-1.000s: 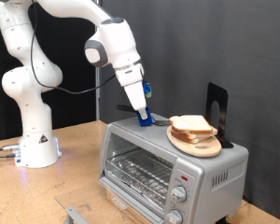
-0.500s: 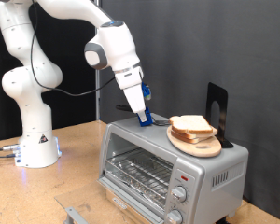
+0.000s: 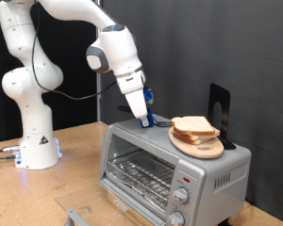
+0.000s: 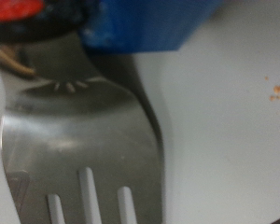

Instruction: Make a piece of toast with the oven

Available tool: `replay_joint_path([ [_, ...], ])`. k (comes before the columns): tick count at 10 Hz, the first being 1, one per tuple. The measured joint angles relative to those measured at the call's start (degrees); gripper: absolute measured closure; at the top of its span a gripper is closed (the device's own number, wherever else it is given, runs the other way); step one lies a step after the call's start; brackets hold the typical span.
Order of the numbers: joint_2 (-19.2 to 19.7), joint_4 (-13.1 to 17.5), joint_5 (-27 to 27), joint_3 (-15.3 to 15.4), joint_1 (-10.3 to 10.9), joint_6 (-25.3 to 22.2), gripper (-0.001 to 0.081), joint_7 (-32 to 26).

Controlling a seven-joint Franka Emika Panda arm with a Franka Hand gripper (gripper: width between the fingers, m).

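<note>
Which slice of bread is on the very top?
The palest slice, lying flat on top of the stack on the round board, closest to the claw.

No legible txt anywhere.

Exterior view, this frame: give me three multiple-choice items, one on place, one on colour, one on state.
1. Where is the stack of bread slices?
A. On the round wooden board atop the toaster oven
B. On the inner wire rack
C. On the wooden table

2. What colour is the mark on the oven's front panel?
A. Green
B. Red
C. Yellow

3. How does the oven door stand?
A. Removed
B. Wide open
C. Closed

Answers: 1 A, the slices lie on the board on the oven's top, with the gripper beside them towards the exterior view's left. 2 B, a small red mark sits above the knobs. 3 C, the glass front stands upright against the oven body.
</note>
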Motion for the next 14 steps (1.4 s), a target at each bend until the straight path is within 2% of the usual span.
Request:
replay_joint_path([
  [1, 0.00, 0.08, 0.62, 0.00, 0.00, 0.06, 0.0103, -0.80],
  [2, 0.00, 0.20, 0.97, 0.00, 0.00, 0.28, 0.0103, -1.14],
  [3, -0.01, 0.32, 1.20, 0.00, 0.00, 0.41, 0.0238, -1.22],
  [4, -0.01, 0.38, 1.27, -0.01, 0.00, 0.41, 0.0238, -1.23],
  [5, 0.00, 0.45, 1.29, -0.04, -0.01, 0.41, 0.0325, -1.23],
  [14, 0.78, 1.21, 1.14, -0.36, -0.11, -0.55, 0.0314, -1.15],
])
